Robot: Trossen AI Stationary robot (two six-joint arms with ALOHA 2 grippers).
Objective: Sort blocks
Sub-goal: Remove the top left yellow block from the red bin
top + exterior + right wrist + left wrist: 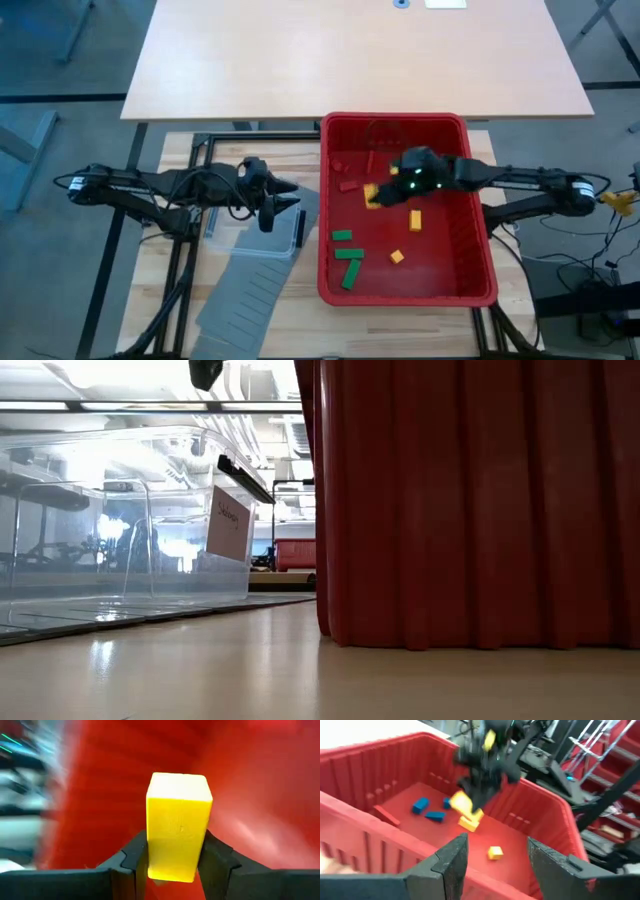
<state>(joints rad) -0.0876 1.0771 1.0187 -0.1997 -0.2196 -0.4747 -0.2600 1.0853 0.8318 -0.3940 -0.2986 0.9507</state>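
Observation:
A red bin (480,280) holds loose blocks: green bars (347,254), yellow ones (415,220), red ones (349,185) and blue ones (420,805). My right gripper (385,190) hangs over the bin's middle, shut on a yellow block (177,827) that also shows in the left wrist view (461,802). Another yellow block (470,823) lies on the bin floor just below it. My left gripper (497,865) stands open outside the bin's left wall, above the clear tub (255,235), with nothing between its fingers. My right gripper pinches the yellow block between its two fingers, one on each of two opposite sides (150,852), at the block's near end. The rest of the block sticks out forward past the fingertips. The fingers slant down from the table's right side. The block is clear of the bin floor.
Grey slotted panels (245,290) lie on the table in front of the clear tub (130,520). The bin's tall red wall (480,500) stands between the tub and the blocks. A light wooden table (350,50) stands beyond the work table.

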